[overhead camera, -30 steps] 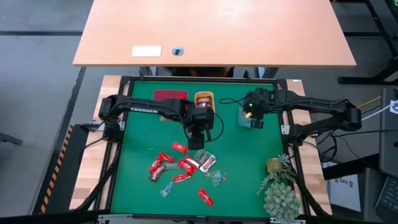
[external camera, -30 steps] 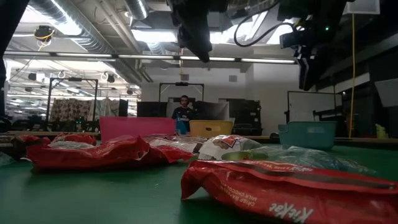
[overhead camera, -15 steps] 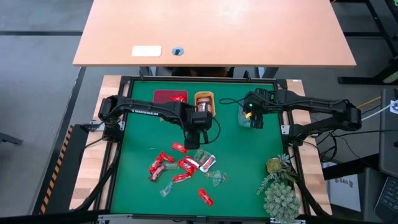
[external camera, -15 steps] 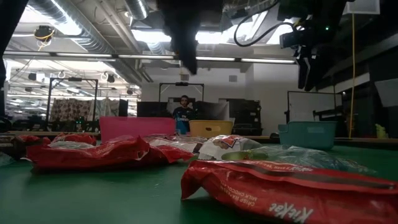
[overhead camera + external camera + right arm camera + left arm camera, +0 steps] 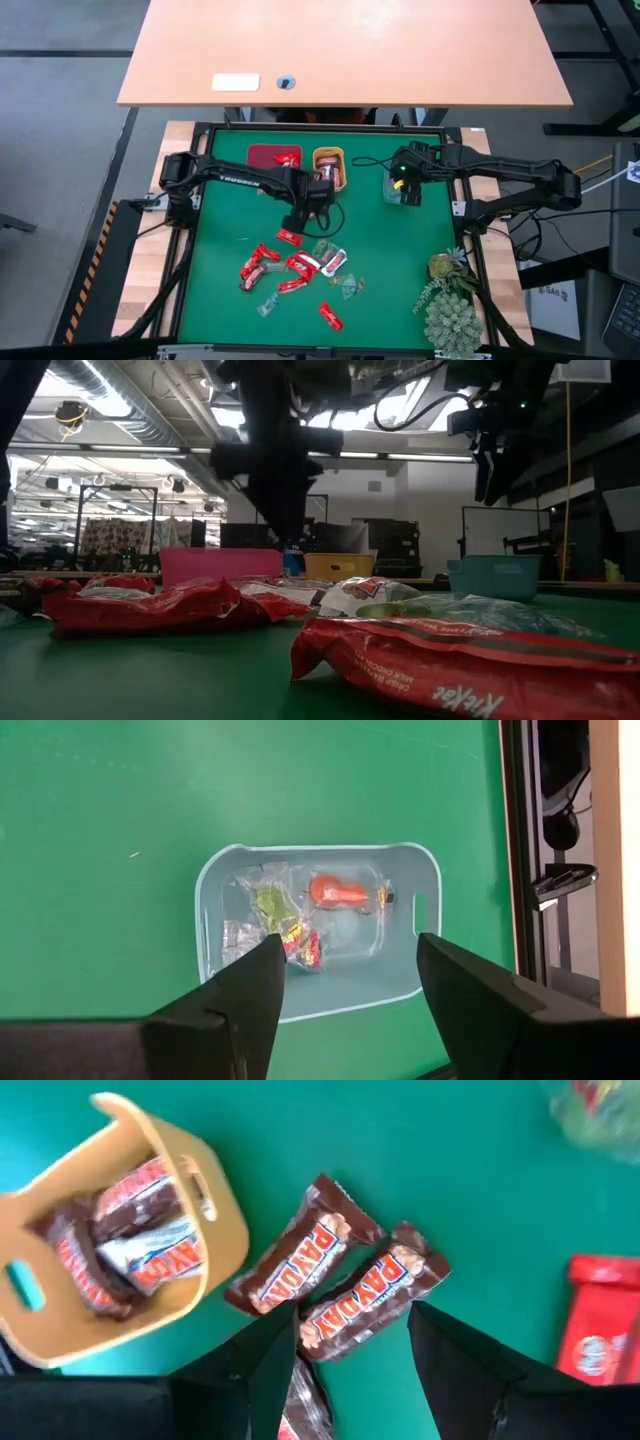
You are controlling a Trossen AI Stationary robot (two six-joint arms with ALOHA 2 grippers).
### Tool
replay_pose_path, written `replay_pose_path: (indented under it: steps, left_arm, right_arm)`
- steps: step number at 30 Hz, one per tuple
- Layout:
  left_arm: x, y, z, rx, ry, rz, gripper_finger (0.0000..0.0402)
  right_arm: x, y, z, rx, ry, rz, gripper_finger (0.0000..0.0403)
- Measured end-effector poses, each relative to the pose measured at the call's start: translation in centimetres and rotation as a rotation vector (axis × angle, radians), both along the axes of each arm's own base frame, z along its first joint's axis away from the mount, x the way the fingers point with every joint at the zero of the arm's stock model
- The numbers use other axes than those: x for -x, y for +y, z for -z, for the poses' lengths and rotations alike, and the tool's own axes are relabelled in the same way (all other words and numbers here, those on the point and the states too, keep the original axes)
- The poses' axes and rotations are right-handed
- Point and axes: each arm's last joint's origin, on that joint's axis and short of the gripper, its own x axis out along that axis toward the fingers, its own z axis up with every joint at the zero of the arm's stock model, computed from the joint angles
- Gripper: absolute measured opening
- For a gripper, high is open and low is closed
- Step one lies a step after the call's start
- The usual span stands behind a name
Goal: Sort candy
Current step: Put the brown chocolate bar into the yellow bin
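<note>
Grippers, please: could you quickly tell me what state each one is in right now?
Left gripper: open, empty, over brown bars.
Right gripper: open, empty, above teal tray.

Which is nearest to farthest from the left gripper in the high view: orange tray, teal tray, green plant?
Measured from the left gripper, over the mat's middle:
1. Orange tray, just behind it at the back edge.
2. Teal tray, off to its right, under the right gripper.
3. Green plant, far front right corner, on the mat.

Overhead looks down; low level, near candy (image 5: 470,665); wrists downward.
</note>
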Motion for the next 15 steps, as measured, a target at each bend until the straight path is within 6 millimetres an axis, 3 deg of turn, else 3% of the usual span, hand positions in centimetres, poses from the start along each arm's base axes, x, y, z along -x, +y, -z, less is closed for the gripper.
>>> replay_pose_path:
  steps: [15]
  left_arm:
    - [1.3,0.2,4.9,-0.076,0.047,0.278,0.0189]
  right_arm:
    - [-0.1,0.2,0.0,-0.074,-0.02,-0.026,0.0227]
